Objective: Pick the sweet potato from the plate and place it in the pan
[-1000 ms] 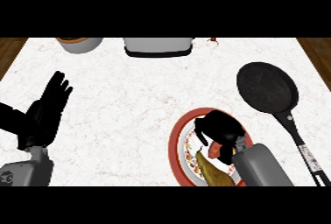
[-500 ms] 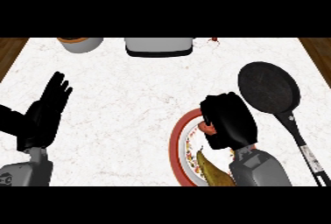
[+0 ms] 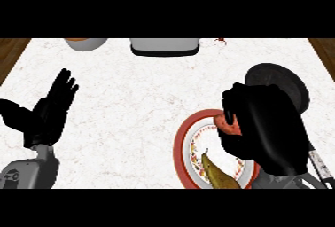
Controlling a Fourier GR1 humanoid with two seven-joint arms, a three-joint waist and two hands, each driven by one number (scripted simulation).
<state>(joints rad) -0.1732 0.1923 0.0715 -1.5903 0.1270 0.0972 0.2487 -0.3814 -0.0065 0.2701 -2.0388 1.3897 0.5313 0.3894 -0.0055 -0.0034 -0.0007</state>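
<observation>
An orange-red sweet potato [image 3: 228, 125] shows as a small patch under my right hand [image 3: 262, 124], whose fingers and thumb curl round it. The hand hangs over the upper right of the red-rimmed plate [image 3: 183, 153] and partly covers the black pan [image 3: 288, 80] just beyond it. Most of the sweet potato is hidden by the hand. A yellow-brown item [image 3: 219, 175] lies on the plate's lower part. My left hand [image 3: 46, 113] rests open at the left, fingers up.
A grey-white appliance [image 3: 163, 45] stands at the back middle and a bowl [image 3: 85, 43] at the back left. The pan's handle [image 3: 321, 162] runs toward the lower right. Wooden edges show at both far corners.
My right hand has risen from the plate with the sweet potato and moved up and right toward the pan. The left hand has stayed in place.
</observation>
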